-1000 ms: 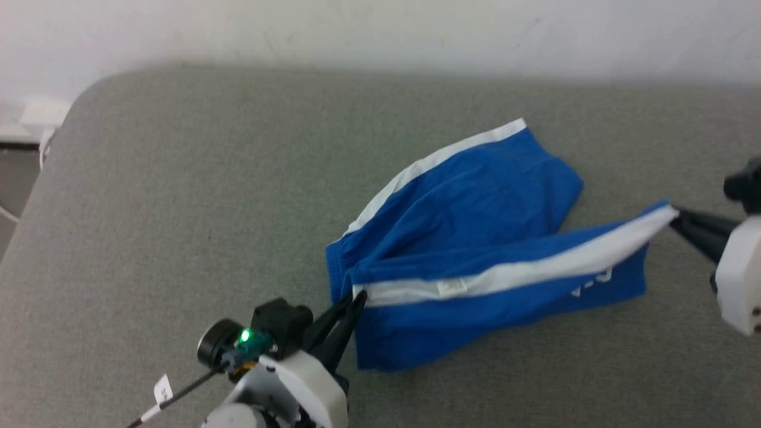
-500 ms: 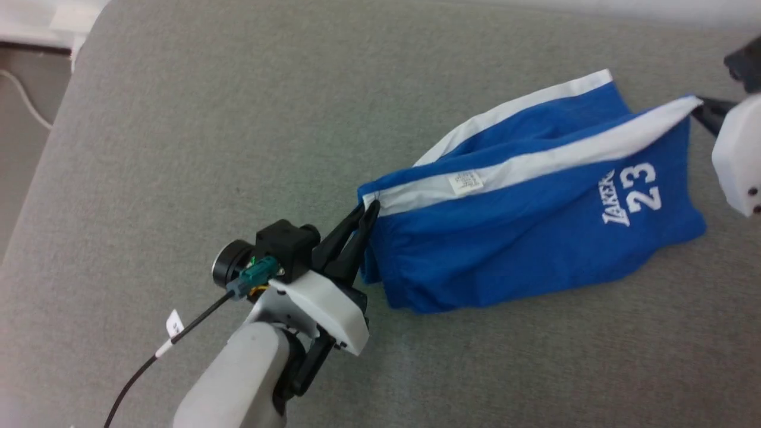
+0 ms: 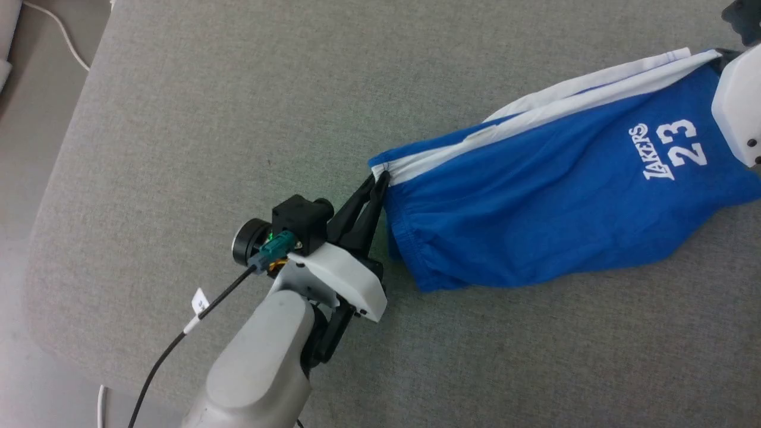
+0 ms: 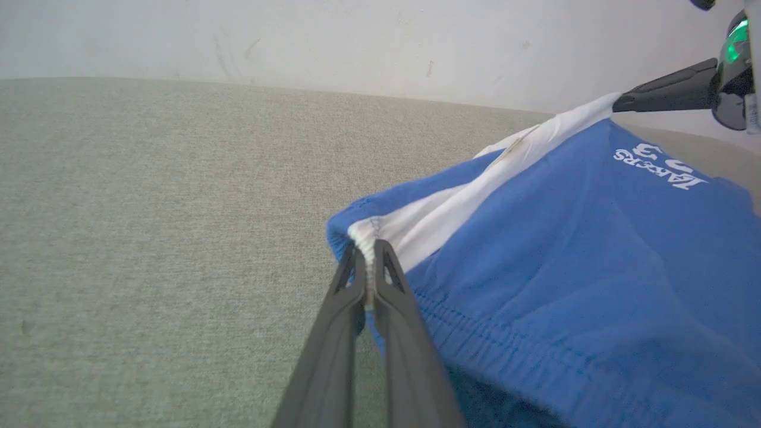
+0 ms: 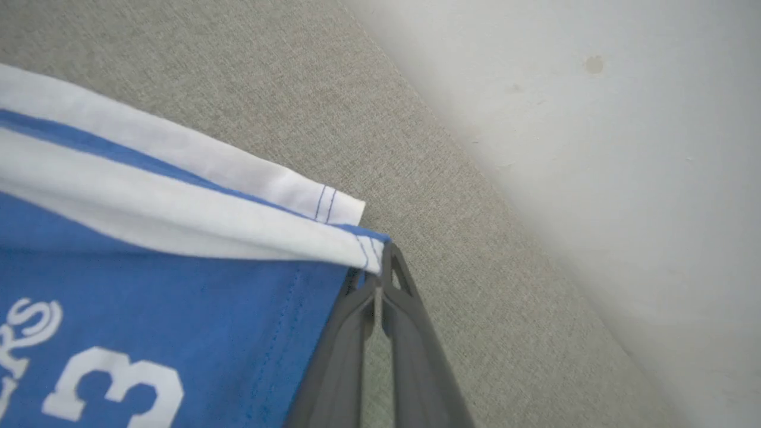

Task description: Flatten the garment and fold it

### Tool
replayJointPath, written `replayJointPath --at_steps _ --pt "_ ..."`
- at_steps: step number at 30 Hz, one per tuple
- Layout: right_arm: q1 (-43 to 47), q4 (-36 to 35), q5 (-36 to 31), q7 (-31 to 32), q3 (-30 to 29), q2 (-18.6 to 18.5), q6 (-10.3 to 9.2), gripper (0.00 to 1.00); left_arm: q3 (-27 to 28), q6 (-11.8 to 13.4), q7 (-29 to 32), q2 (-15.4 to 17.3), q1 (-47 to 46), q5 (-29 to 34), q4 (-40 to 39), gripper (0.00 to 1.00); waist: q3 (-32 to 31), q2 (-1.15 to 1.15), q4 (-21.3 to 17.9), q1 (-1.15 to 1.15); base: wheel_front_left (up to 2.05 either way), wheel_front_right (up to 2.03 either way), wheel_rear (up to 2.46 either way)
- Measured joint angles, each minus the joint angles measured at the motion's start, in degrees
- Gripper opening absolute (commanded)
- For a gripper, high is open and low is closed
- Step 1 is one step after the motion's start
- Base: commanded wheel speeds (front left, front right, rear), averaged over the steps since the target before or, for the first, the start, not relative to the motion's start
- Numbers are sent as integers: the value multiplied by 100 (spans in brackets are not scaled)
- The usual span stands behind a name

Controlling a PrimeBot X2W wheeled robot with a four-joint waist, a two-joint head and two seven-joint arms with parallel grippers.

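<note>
Compared with half a second earlier, I see the garment (image 3: 553, 202) drawn tauter, its white stripes (image 3: 624, 86) closer together; the head camera has also tilted. The left gripper (image 3: 380, 177) extends forward, fingers (image 4: 339, 321) clamped on the waistband corner. The right gripper (image 5: 380, 261) pinches the leg-hem corner. The garment's lower edge rests on the grey pad (image 3: 178, 148).

Soft matt blue cloth garment (image 3: 535, 220), coarse woven grey fabric surface (image 3: 178, 148), smooth matt white wall (image 4: 357, 41)
</note>
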Motion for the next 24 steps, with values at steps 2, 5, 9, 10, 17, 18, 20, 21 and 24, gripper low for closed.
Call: replayJointPath --at_steps 2,5,9,10,17,18,20,21,24 --pt "-98 219 -29 -146 126 59 1 0 -4 2 -82 -33 -89 0 158 0 46 0 29 0 0 0 0" --pt "-185 516 -36 -380 303 170 1 0 -31 7 -160 -110 -182 -7 397 0 97 0 50 0 0 0 0" --pt "-221 869 136 -612 482 345 1 53 -59 5 -234 -154 -235 -31 684 0 68 0 42 0 0 0 0" --pt "-220 965 258 -683 459 408 1 100 -62 5 -245 -163 -240 -32 757 13 40 0 33 0 0 0 0" --pt "-136 1347 789 -1482 325 683 1 100 9 42 -369 -132 -194 -81 995 100 -335 0 -56 -1 0 0 0" --pt "-64 1379 859 -1630 285 712 0 100 49 62 -389 -112 -157 -87 991 100 -413 0 -74 -1 0 0 0" --pt "115 1418 1039 -1933 176 758 0 100 143 124 -428 -56 -26 -98 936 100 -577 0 -114 -1 0 0 0" --pt "203 1419 1117 -2071 137 773 0 100 181 167 -435 -11 63 -97 886 100 -665 0 -137 -1 0 0 0" --pt "461 1411 1251 -2412 52 799 0 100 353 282 -470 88 369 -124 667 100 -923 0 -211 -2 0 0 0"
